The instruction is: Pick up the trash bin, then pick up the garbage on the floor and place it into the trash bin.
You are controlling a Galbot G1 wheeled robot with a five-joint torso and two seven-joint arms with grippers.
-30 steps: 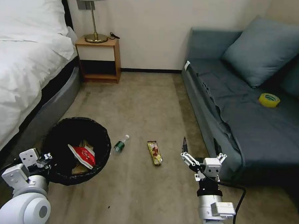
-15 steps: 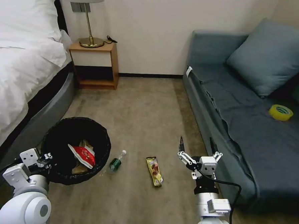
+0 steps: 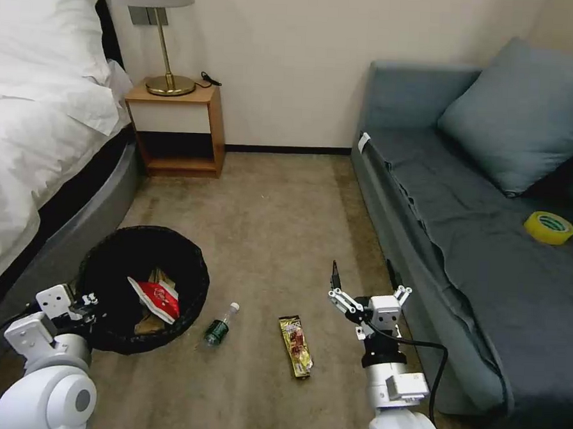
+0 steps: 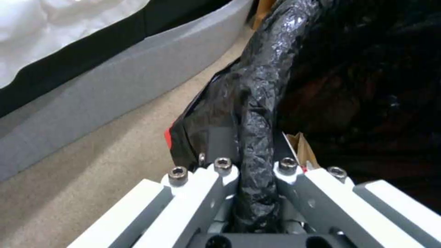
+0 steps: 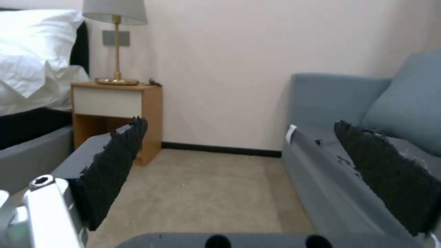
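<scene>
The bed [image 3: 28,130] and the sofa [image 3: 464,249] bound the strip of floor [image 3: 280,208] where the work lies. The bin [image 3: 140,248] is held at its near rim, beside the bed, by the left gripper [image 3: 80,306]; in the left wrist view the jaws are seen clenched on the bag-wrapped rim [image 4: 257,148]. 2 items are lodged inside: a red packet [image 3: 156,297] and a paper bag [image 3: 149,322] beneath it. 2 items are left on the floor: a bottle [image 3: 220,326] just beside the bin, and a wrapper [image 3: 295,344] between the bottle and the right gripper [image 3: 364,289]. The right gripper is raised above the floor near the sofa edge, its jaws spread wide and nothing held.

The step in hand is judged to be the pickup of the wrapper. The pads should be lowered across its narrow width, since a flat wrapper is likely to slip from a lengthwise pinch. The bin should be kept level and close by.
</scene>
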